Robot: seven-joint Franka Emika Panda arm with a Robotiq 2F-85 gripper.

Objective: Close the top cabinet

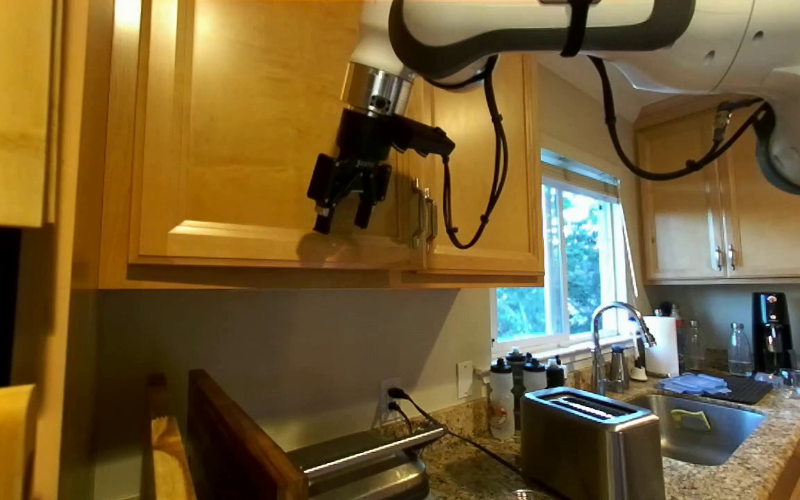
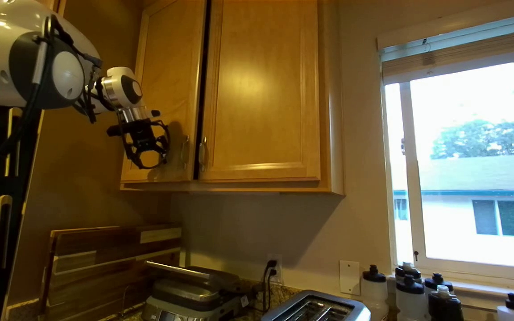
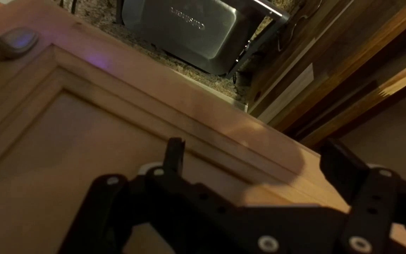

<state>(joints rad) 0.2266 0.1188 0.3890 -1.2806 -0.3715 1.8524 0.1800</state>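
Observation:
The top cabinet [image 1: 254,279] shows in both exterior views, with the tall side panel at the left. Its two honey-wood doors, one [image 1: 261,139] by the tall side panel and one [image 1: 469,146] by the window, lie flat or nearly flat against the front. A narrow dark gap runs between them. The inner shelves are hidden. Two metal handles [image 2: 184,151] sit at the meeting edges. My gripper [image 1: 342,221] is open and empty, pointing down in front of the lower part of the side-panel door [image 3: 83,141]. I see no contact; its shadow falls on the door.
Below stand a metal countertop grill [image 2: 190,290], wooden cutting boards [image 2: 109,263] and a steel toaster [image 1: 587,444]. A tall wood panel [image 2: 87,178] borders the cabinet. Bottles [image 2: 411,290] stand by the window [image 2: 462,178]. The arm [image 1: 546,42] reaches across the cabinet front.

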